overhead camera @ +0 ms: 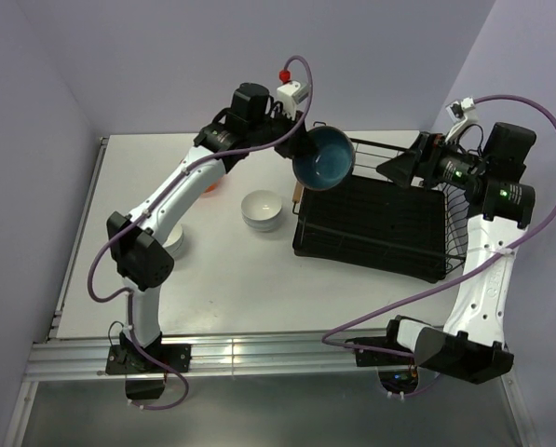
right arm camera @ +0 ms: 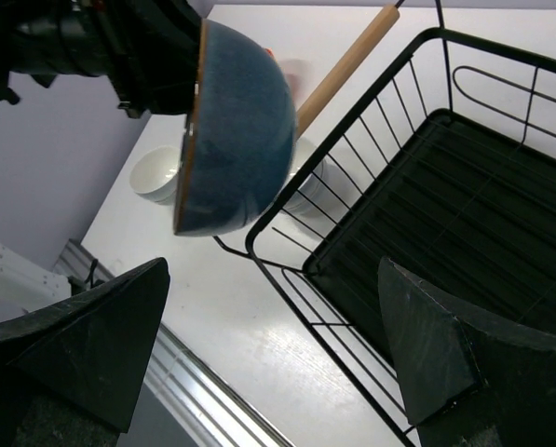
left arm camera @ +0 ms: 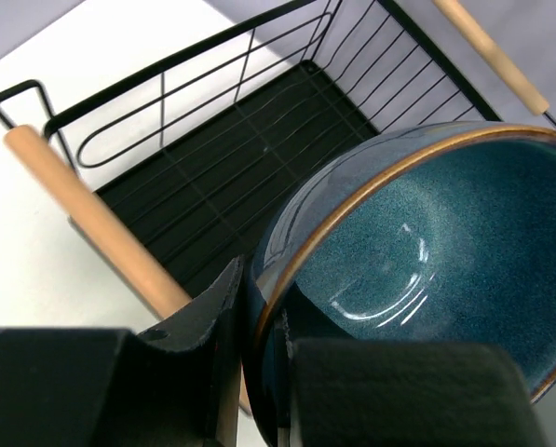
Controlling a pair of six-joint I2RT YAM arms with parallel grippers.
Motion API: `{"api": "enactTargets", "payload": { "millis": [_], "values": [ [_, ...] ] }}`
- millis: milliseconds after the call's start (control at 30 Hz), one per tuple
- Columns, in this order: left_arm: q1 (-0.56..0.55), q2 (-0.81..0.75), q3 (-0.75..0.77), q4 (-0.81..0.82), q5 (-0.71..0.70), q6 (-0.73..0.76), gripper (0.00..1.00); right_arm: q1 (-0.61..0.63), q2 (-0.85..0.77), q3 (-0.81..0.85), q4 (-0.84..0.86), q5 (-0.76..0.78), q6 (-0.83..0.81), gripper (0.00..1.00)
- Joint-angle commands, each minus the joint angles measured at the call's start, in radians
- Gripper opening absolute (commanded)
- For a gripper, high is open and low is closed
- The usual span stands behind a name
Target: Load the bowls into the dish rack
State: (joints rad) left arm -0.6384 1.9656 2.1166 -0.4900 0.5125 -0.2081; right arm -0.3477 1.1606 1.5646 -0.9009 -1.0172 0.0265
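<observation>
One dark blue bowl (overhead camera: pixel 323 156) hangs tipped on edge above the dish rack (overhead camera: pixel 371 228) at its left end, beside the wooden handle (left arm camera: pixel 91 219), its rim pinched in my left gripper (left arm camera: pixel 259 372). I should hold that tilt and pass it to my right gripper before releasing; my right gripper (right arm camera: pixel 273 354) hovers spread, empty.
</observation>
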Motion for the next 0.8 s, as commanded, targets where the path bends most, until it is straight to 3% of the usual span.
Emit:
{"api": "enactTargets", "payload": {
  "millis": [0, 367, 767],
  "values": [
    [-0.014, -0.010, 0.086, 0.235, 0.073, -0.106, 0.00, -0.008, 0.033, -0.014, 0.074, -0.064, 0.027, 1.00],
    [-0.067, 0.090, 0.137, 0.356, 0.075, -0.203, 0.00, -0.010, 0.059, -0.052, 0.177, -0.156, 0.124, 1.00],
    [-0.101, 0.168, 0.163, 0.461, 0.118, -0.274, 0.00, -0.008, 0.059, -0.087, 0.068, -0.149, -0.016, 1.00]
  ]
}}
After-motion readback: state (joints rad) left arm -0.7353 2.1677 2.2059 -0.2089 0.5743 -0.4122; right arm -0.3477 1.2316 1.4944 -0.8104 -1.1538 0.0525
